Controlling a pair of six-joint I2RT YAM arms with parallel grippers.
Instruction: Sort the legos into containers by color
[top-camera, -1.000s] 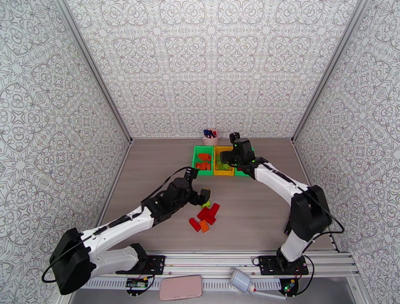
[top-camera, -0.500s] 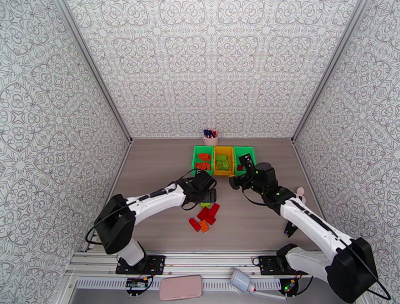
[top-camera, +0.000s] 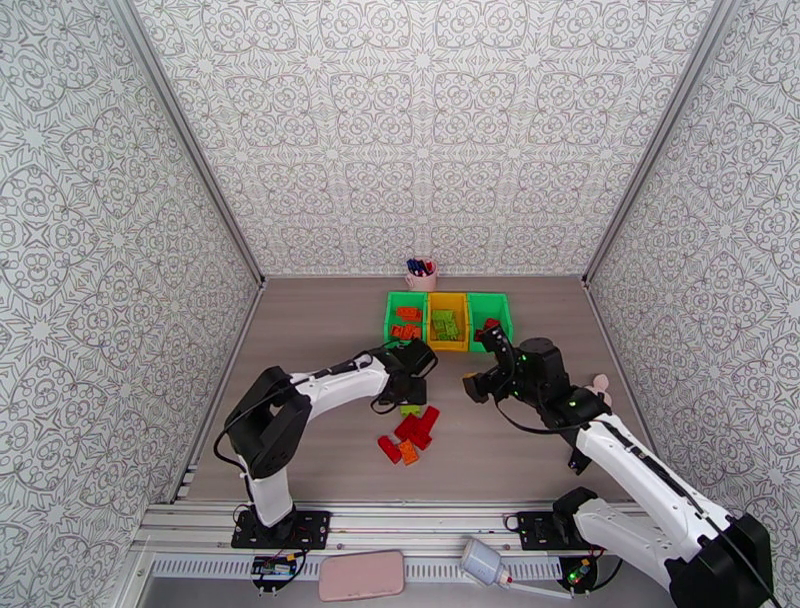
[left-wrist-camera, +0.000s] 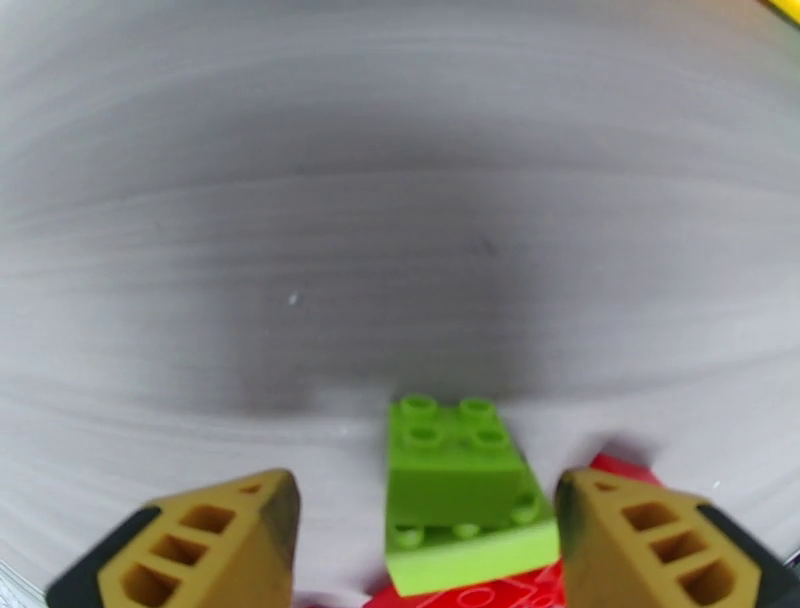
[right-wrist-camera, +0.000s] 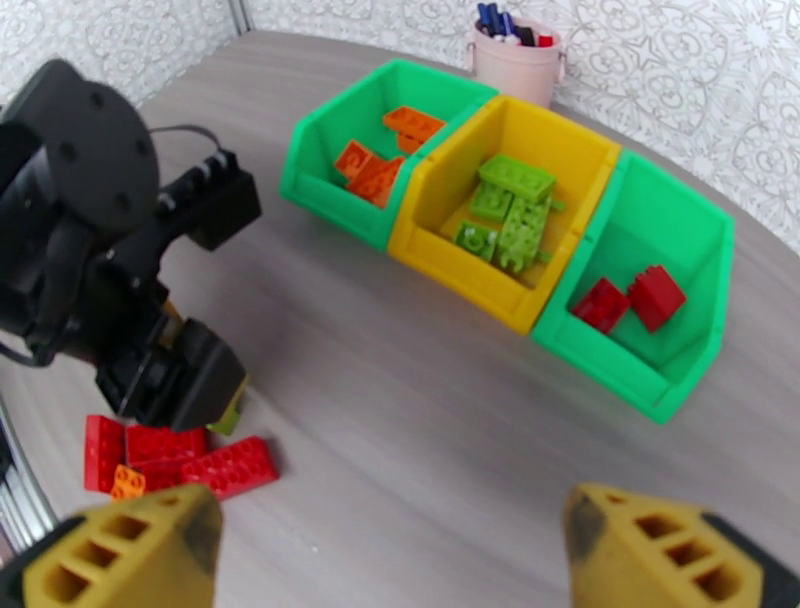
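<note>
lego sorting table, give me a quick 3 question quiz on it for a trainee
1. Pick one: what colour are the legos lying in the yellow bin? A red, B light green, C orange.
2. True or false: the right gripper is clamped on a red brick.
3. Fill in: the left gripper has its jaws either side of a single lego whose colour is ___.
Key: 1 B; 2 false, its jaws stand open with nothing between them; 3 light green.
</note>
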